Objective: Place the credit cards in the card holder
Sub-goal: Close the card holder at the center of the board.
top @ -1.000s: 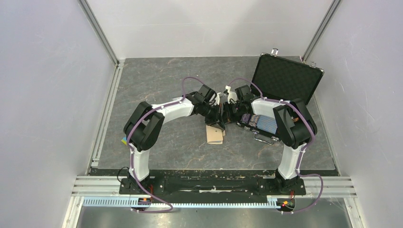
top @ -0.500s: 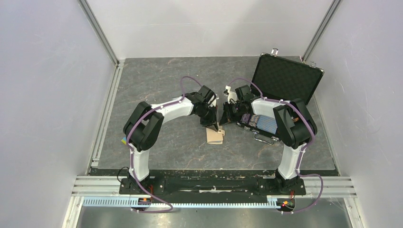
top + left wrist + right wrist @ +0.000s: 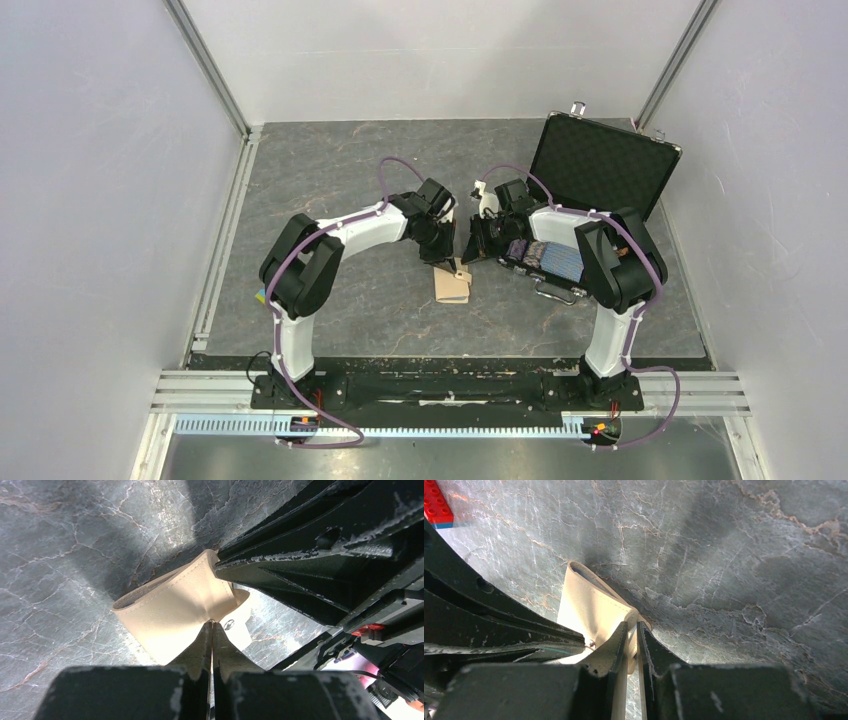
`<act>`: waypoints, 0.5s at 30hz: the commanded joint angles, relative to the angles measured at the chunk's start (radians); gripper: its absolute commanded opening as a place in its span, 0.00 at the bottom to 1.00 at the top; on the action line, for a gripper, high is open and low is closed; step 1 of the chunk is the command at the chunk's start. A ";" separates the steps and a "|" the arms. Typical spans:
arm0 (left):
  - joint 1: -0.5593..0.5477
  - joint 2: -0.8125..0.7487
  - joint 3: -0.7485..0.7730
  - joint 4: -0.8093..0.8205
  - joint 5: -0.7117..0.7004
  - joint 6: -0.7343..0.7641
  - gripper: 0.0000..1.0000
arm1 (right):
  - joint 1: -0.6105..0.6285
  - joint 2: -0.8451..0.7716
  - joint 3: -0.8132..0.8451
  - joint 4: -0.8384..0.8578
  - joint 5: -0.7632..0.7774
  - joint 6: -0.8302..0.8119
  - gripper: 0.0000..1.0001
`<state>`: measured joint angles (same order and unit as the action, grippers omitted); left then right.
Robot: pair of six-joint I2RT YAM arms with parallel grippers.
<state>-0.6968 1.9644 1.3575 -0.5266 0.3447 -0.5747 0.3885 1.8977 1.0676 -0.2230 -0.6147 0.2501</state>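
Note:
The tan card holder [image 3: 452, 286] lies on the dark marble table between both grippers. In the left wrist view the card holder [image 3: 172, 607] bulges up as a folded loop. My left gripper [image 3: 212, 623] is shut, its tips at the leather beside the metal snap [image 3: 228, 625]. The right gripper's black fingers [image 3: 300, 565] clamp the holder's far corner. In the right wrist view my right gripper [image 3: 633, 626] is nearly closed on the pale edge of the card holder [image 3: 589, 605]. The left fingers [image 3: 499, 630] come in from the left. The credit cards are out of view.
An open black case [image 3: 603, 165] stands at the back right, with rows of poker chips [image 3: 548, 258] in front of it, under the right arm. A red block [image 3: 436, 504] lies further out on the table. A small blue-yellow block [image 3: 261, 296] sits by the left arm.
The left gripper has drawn a little to the left, away from the right gripper, so the two now stand slightly further apart over the card holder. Both stay closed.

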 commanded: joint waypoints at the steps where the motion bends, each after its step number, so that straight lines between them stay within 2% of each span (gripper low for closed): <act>1: 0.011 -0.040 0.038 0.004 -0.016 0.027 0.02 | -0.005 -0.003 0.011 -0.021 0.021 -0.030 0.13; 11: 0.014 -0.048 0.027 0.029 0.017 0.022 0.03 | -0.005 -0.006 0.005 -0.021 0.023 -0.029 0.12; 13: 0.016 -0.053 0.013 0.054 0.036 0.007 0.18 | -0.005 -0.006 0.004 -0.021 0.022 -0.029 0.12; 15: 0.019 -0.060 -0.002 0.071 0.044 -0.003 0.28 | -0.005 -0.006 0.003 -0.021 0.021 -0.031 0.12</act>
<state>-0.6849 1.9636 1.3636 -0.5140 0.3504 -0.5766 0.3885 1.8977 1.0672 -0.2230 -0.6144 0.2501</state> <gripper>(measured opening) 0.212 0.126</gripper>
